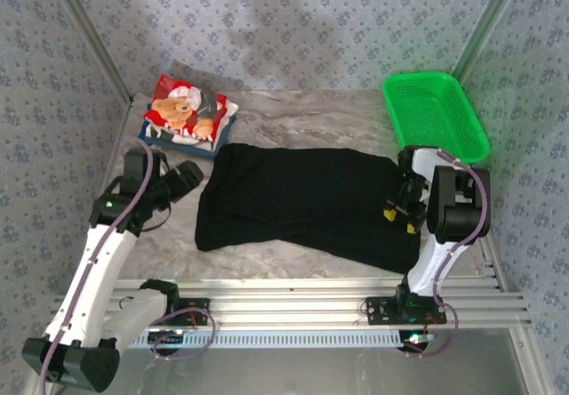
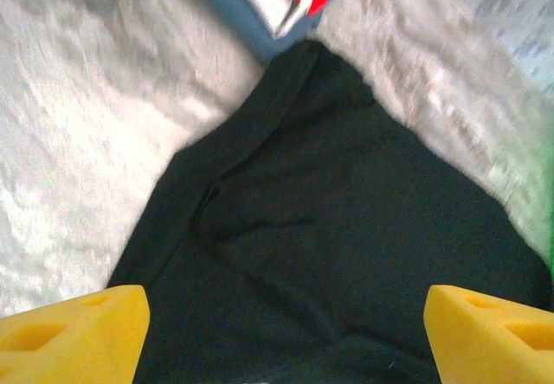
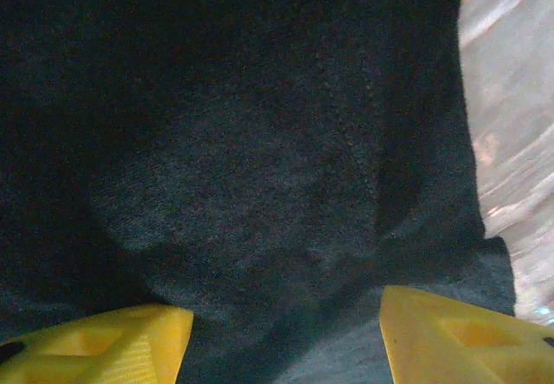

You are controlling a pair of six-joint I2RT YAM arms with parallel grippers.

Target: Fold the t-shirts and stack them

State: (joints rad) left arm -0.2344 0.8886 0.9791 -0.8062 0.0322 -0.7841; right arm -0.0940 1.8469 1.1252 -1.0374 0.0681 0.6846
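**Both grippers open over the flat black shirt**

The black shirt point(image 1: 302, 201) lies spread across the middle of the table point(image 1: 293, 115), running from left of centre to the near right. Its surface is mostly flat, with light creases.

The left gripper point(image 1: 185, 180) sits at the shirt's left end. In the left wrist view its yellow fingertips point(image 2: 74, 332) stand wide apart, with black cloth lying below and beyond them. Nothing is pinched.

The right gripper point(image 1: 402, 210) hangs over the shirt's right end, close to the edge. In the right wrist view its yellow fingertips point(image 3: 467, 336) are also spread, with dark cloth under the gap and a strip of bare table to the right. Nothing is gripped there either, and I can't tell whether the tips touch the cloth.

The bear shirt point(image 1: 187, 110) is folded at the far left. It rests on the blue shirt point(image 2: 242, 12), whose edge pokes out underneath. That stack's near corner is just beside the black shirt's far-left corner, and I can't tell whether they touch.

The green basket point(image 1: 436, 115) stands at the far right, apart from the shirts.
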